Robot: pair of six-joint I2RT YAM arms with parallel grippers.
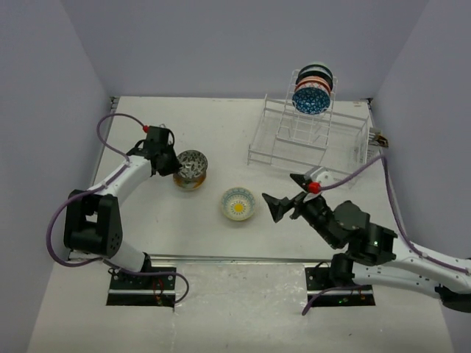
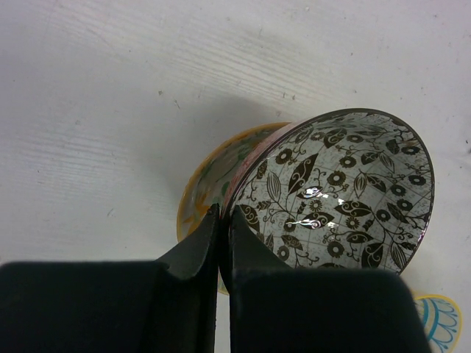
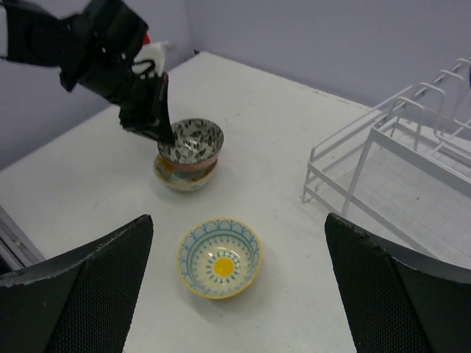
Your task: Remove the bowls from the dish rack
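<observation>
The white wire dish rack (image 1: pixel 294 140) stands at the back right, and bowls (image 1: pixel 313 94) stand on edge in its taller tier, a blue patterned one in front. My left gripper (image 1: pixel 175 163) is shut on the rim of a black floral bowl (image 2: pixel 346 198), which it holds tilted just over a yellow-orange bowl (image 2: pixel 210 176). A yellow and blue bowl (image 3: pixel 219 257) sits upright on the table. Just right of it, my right gripper (image 1: pixel 283 202) is open, with nothing between its fingers (image 3: pixel 81 287). In the right wrist view the rack (image 3: pixel 383 147) is at the right and the floral bowl (image 3: pixel 193 140) at the top.
The white table (image 1: pixel 221 132) is walled in by lavender panels at the back and both sides. The rack's low base reaches the table's right edge. The left arm's cable loops over the table's left part.
</observation>
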